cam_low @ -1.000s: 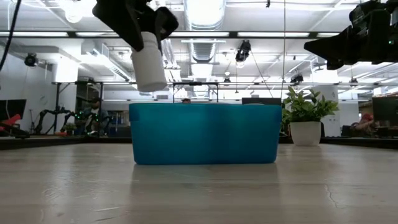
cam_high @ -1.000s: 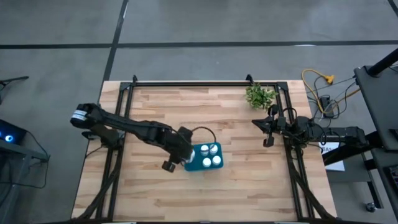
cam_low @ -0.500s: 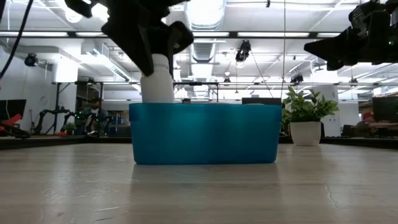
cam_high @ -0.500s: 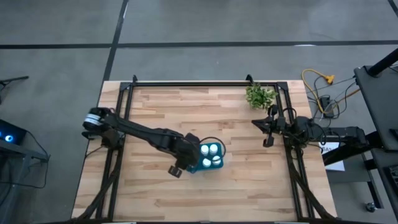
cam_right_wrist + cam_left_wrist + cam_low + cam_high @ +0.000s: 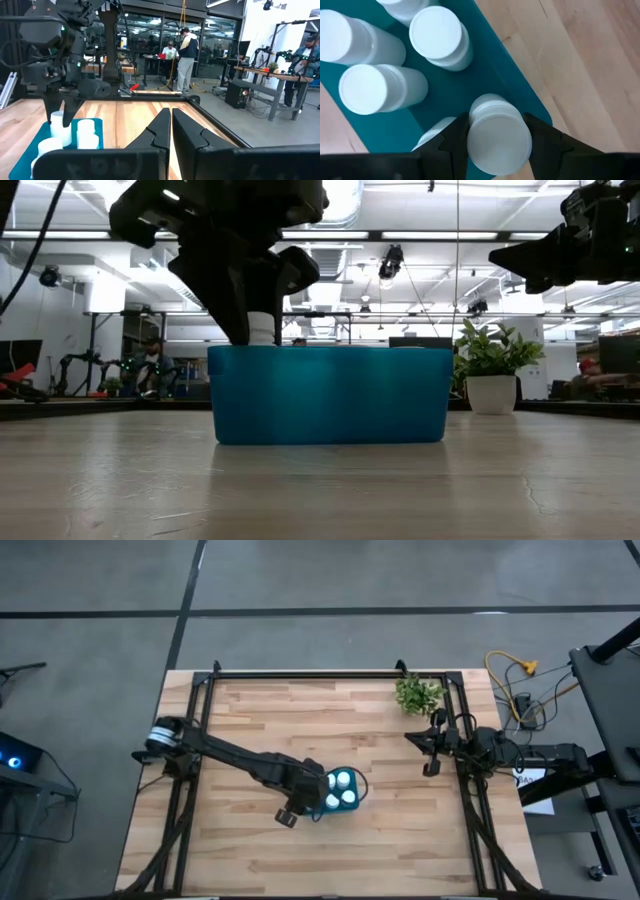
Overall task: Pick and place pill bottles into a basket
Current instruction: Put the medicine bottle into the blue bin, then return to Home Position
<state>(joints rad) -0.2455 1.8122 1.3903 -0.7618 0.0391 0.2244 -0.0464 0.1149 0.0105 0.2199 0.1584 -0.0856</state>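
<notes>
Smooth white plastic pill bottles (image 5: 499, 137) sit in a matt teal plastic basket (image 5: 330, 395). The desk (image 5: 380, 840) is pale, jointed wood.

Six pill bottles (image 5: 439, 36) stood counted in the left wrist view (one clamped in the left gripper (image 5: 498, 137), another only partly seen beneath it), all within one basket (image 5: 330, 395), and one potted plant (image 5: 418, 693) at the far right.

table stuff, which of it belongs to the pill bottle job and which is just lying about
Part of the job:
- teal-blue rectangular basket
- small white capped pill bottles in it
- white pill bottle gripped by the left gripper, low inside the basket

Just lying about:
- small green potted plant at the table's far right corner
- right gripper, shut, waiting at the right edge
</notes>
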